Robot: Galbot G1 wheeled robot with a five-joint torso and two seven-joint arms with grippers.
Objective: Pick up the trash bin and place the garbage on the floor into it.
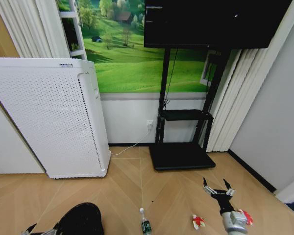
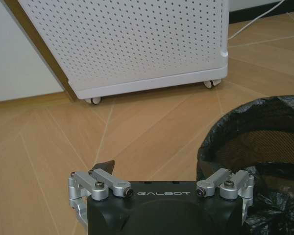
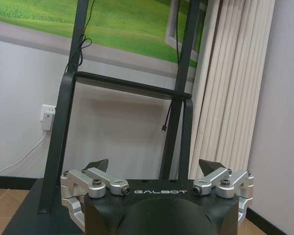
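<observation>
Head camera looks down at floor (image 1: 176, 191); wrist cameras sit low, facing forward.

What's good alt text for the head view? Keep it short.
On a tan parquet floor, a small clear bottle and a red-and-white wrapper lie between a black trash bin at the robot's left and its open right gripper, with another wrapper to the right of that arm. Behind stand a white perforated appliance and a black TV stand.

Light tan chevron parquet floor (image 1: 176, 196). Black trash bin (image 1: 81, 220) with a black liner bag. Clear plastic bottle (image 1: 145, 223) with white cap and green label. Two crumpled red-and-white wrappers (image 1: 198, 222). White perforated air purifier (image 1: 49, 117). Black TV stand (image 1: 181, 155). Green meadow mural (image 1: 132, 63).
</observation>
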